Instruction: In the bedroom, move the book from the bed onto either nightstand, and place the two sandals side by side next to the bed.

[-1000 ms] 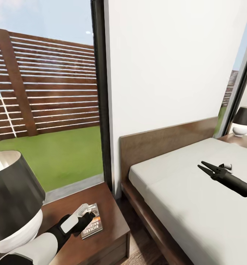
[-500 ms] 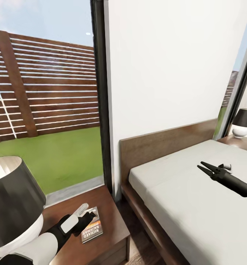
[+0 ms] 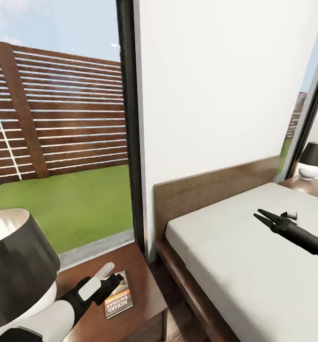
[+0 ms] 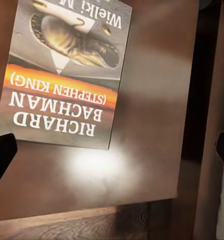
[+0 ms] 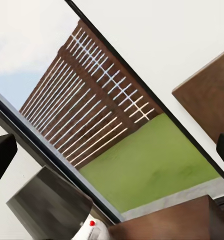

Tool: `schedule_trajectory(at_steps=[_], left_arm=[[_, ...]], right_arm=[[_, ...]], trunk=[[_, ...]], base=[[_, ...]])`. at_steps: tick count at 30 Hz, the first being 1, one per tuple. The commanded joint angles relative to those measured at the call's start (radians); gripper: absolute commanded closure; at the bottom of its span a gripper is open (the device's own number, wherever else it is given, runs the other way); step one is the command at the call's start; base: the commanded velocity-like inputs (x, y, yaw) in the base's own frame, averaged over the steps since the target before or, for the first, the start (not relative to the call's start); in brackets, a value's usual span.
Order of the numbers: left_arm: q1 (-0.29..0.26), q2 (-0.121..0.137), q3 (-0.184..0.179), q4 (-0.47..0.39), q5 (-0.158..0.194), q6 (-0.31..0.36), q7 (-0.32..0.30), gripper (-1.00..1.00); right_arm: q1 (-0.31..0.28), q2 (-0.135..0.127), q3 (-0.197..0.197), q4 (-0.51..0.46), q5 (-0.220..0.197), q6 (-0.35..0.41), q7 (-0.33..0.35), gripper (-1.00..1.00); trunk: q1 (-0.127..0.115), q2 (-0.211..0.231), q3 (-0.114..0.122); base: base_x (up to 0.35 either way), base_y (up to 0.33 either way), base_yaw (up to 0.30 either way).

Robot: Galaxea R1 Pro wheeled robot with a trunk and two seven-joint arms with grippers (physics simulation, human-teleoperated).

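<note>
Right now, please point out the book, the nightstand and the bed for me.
book (image 3: 117, 301), head view, on its cover.
nightstand (image 3: 142, 270), head view, on a bare part of its top.
bed (image 3: 254, 270), head view, on the bare mattress.

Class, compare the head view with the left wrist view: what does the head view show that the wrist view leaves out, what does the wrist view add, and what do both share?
Head view alone: the bed with the right hand over its mattress, the lamp, and the window with its slatted fence.

Left wrist view alone: the book's cover print, reading "Richard Bachman (Stephen King)", and the open left hand's fingertips at the picture's edges.

Both: the book lying flat on the nightstand.
</note>
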Motion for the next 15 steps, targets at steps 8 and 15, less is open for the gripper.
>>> schedule_trajectory(at_steps=[8, 15], left_arm=[[0.0, 0.0, -0.008, -0.003, 0.011, 0.001, 0.006, -1.0], [0.0, -0.002, -0.008, -0.004, 0.011, 0.0, 0.006, -1.0]], right_arm=[[-0.001, 0.003, 0.008, 0.002, -0.01, 0.01, 0.002, -1.0], [-0.001, 0.021, 0.006, 0.021, -0.014, 0.007, 0.002, -1.0]], trunk=[[-0.031, 0.056, 0.024], [-0.058, 0.105, 0.046]], base=[[0.0, 0.0, 0.0], [0.0, 0.0, 0.0]])
